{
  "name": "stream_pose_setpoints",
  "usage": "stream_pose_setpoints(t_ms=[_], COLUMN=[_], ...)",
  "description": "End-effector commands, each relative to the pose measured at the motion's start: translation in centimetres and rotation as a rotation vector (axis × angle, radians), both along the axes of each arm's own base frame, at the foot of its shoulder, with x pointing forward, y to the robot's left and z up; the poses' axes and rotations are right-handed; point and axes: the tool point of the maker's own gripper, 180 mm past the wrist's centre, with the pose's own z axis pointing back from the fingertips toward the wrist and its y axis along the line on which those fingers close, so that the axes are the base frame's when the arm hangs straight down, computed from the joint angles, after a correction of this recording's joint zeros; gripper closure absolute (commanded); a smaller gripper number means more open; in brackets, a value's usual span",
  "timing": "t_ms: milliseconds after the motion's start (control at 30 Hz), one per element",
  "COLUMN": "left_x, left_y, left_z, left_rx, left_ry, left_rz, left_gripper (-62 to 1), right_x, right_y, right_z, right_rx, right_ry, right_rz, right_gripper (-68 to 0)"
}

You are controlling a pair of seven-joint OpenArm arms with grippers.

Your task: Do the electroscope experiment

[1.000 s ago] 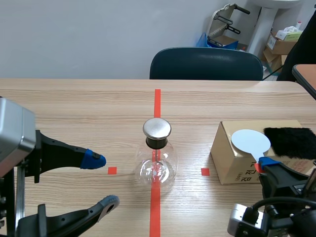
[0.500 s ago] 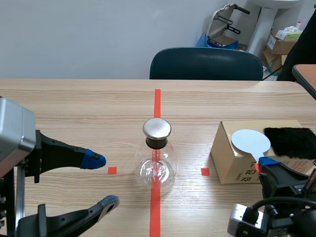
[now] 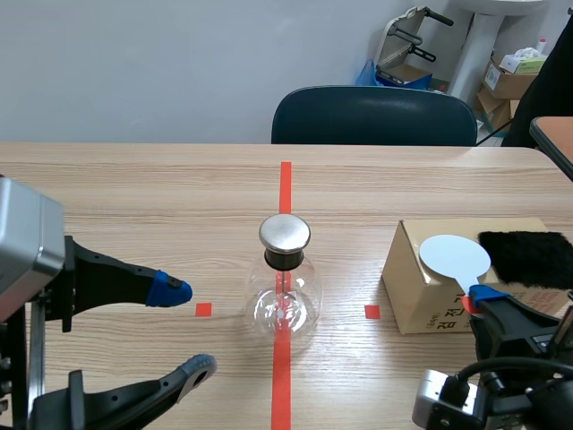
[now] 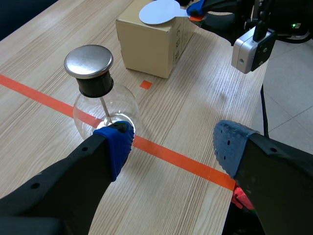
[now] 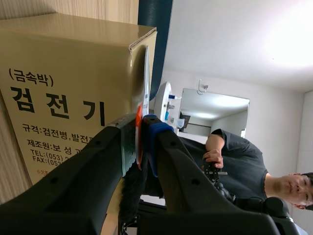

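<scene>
— The left arm?
— Low over the tabletop; left gripper fingers partly open; the electroscope flask stands upright just ahead, untouched.
— The right?
— Right gripper fingers pinch the white disc by its handle, at the cardboard box; handle mostly hidden; black fur partly cut off.

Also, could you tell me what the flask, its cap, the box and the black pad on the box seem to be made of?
Flask: clear glass, glossy; you can see straight through it, with bright glints.
Cap: brushed metal, likely steel, with a dull sheen.
Box: plain brown cardboard, matte, with printing on its side.
Black pad: fuzzy pile, probably fur or fleece.
</scene>
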Motion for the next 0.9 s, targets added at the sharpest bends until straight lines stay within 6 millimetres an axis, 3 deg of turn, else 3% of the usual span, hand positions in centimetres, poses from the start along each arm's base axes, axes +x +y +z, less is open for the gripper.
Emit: stream_pose_setpoints(t_ms=[0,867], left_x=[-0.14,-0.19], left_y=[-0.31,-0.23], left_z=[0.50,0.23], left_rx=[-0.029,-0.014], left_ry=[0.001,0.007], left_rz=[-0.003,-0.003], left_gripper=[-37.5,-37.5], right_x=[0.40,0.40], right_y=[-0.19,-0.19], right_z=[0.65,0.65], right_rx=[-0.009,-0.009], right_ry=[-0.025,-0.025], right_rz=[0.009,0.009], right_gripper=[-1.0,-1.0])
